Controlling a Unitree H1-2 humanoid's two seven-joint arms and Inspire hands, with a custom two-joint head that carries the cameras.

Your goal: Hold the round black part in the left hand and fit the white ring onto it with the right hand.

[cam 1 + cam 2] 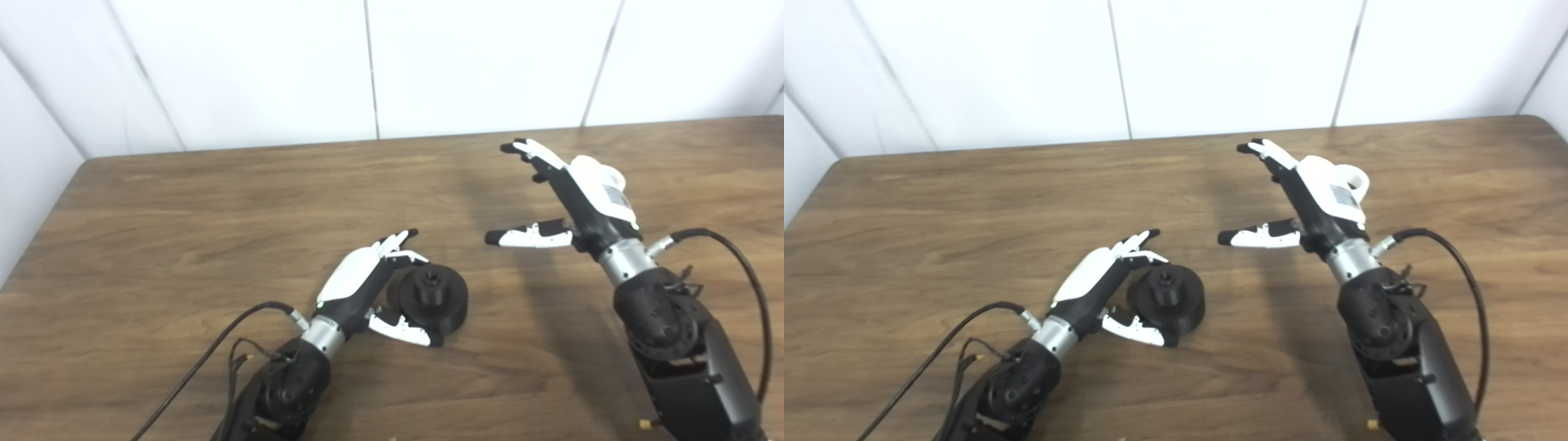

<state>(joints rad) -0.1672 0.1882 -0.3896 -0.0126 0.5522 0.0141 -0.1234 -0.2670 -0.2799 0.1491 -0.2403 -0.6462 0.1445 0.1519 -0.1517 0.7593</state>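
The left hand (361, 288) cups the black part (432, 300) on the surface (184, 245), fingers loosely around it. The right hand (576, 202), fingers spread and empty, hangs before the white ring (1350, 177) at far right. Next: grasp the ring.

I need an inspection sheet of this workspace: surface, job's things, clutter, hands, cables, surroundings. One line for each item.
Surface: brown wooden table, wood-grain top.
Job's things: round black plastic part lies flat on the table, hub upward; white plastic ring shows behind the right hand, mostly hidden.
Clutter: nothing seen.
Hands: left hand cups the black part, fingers behind it, thumb in front; right hand is raised, fingers spread, holding nothing.
Cables: black cable at the left wrist; black cable loops from the right wrist.
Surroundings: white panelled wall.
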